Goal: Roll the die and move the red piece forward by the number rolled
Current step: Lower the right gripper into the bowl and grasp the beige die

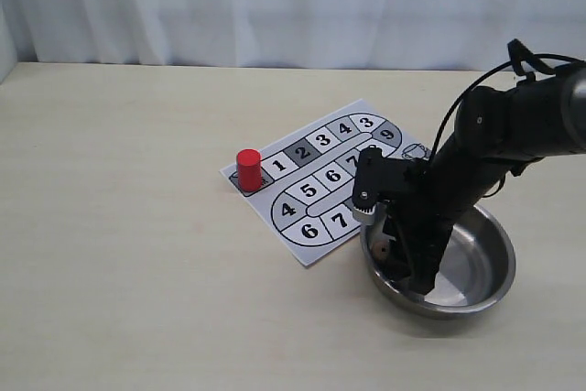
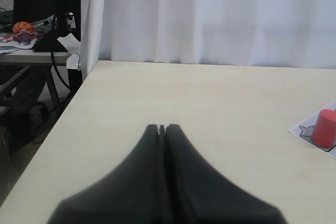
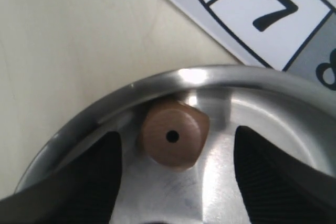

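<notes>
The die (image 3: pixel 173 139), a tan wooden cube with a single pip facing up, lies inside the steel bowl (image 3: pixel 105 114) against its wall. My right gripper (image 3: pixel 177 136) is open and lowered into the bowl, one finger on each side of the die, touching neither side. In the exterior view the die (image 1: pixel 379 250) shows only partly beside the right gripper (image 1: pixel 407 272). The red piece (image 1: pixel 248 169) stands upright on the start square at the left end of the numbered board (image 1: pixel 322 141). My left gripper (image 2: pixel 163 127) is shut and empty above bare table, with the red piece (image 2: pixel 324 128) far off to its side.
The steel bowl (image 1: pixel 494 272) sits at the board's right corner, and its rim overlaps the paper near square 7 (image 3: pixel 273 9). A white curtain hangs behind the table. A desk with clutter (image 2: pixel 23 30) stands off the table's far left edge.
</notes>
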{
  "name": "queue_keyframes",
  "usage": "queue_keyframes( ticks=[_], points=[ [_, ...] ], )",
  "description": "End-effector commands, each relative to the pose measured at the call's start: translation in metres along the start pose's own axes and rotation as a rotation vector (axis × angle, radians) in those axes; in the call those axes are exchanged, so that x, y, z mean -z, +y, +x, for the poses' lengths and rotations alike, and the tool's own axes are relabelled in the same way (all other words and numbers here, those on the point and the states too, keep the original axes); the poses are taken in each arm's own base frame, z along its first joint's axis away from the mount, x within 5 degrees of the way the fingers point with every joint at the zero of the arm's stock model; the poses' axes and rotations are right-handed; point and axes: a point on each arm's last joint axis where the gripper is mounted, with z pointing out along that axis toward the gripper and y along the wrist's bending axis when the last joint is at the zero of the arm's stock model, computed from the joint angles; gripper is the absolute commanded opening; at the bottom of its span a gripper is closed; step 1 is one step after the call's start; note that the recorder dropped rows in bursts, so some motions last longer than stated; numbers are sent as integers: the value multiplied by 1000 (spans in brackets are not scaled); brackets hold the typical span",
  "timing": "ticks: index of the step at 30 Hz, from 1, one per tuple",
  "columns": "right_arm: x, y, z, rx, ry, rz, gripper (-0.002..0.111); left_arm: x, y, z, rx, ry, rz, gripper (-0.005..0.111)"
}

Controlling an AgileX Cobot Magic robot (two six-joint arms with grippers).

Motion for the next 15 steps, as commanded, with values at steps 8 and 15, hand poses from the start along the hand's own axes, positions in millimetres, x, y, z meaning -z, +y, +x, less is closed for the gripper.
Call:
queue_keyframes(
  ticks=[8,15],
  points=[
    [-2,3,-7,33,-1,5,58,0,0,-1,9,-11,4,0],
    [-15,4,-4,26,19,-23,58,0,0,-1,9,-11,4,0]
  ],
)
